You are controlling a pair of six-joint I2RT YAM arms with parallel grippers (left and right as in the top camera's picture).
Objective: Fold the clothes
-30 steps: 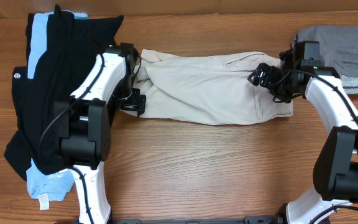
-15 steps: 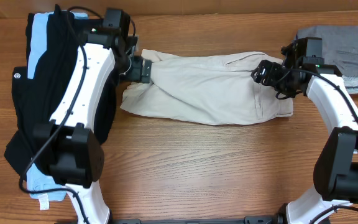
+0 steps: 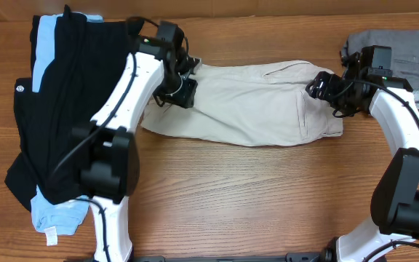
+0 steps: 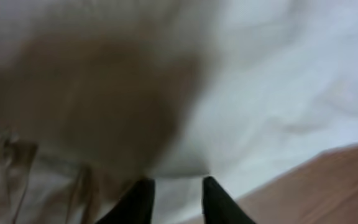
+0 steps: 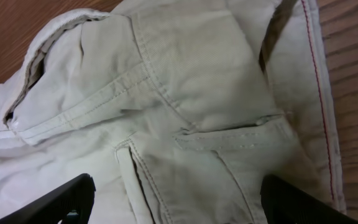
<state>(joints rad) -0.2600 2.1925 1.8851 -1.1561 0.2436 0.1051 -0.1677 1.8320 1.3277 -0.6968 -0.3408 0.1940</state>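
I am watching the left arm swinging in from the dark pile toward the pale beige shorts [image 3: 253, 105], which are lying lengthwise across the middle of the desk [image 3: 231, 196]. A second ago that arm was hanging at the near left corner of the cloth. Now the left pincer [image 3: 184, 91] is sitting on the far left end, and its jaws are drawing in from wide to narrow. The left wrist view is blurred, so I cannot tell whether they are pinching fabric yet or only closing toward it. The upper left corner of the shorts is already shifting to the right with it, while the lower left lobe is lying where it was.

The right pincer [image 3: 324, 87] is hovering released over the seams and pocket at the right end, its jaws spread well apart and barely easing inward.

I am judging this as the start of the fold: the left end is about to be taken and carried over. The black garment [image 3: 64, 109] and the light-blue one [image 3: 46, 44] are waiting at the left.
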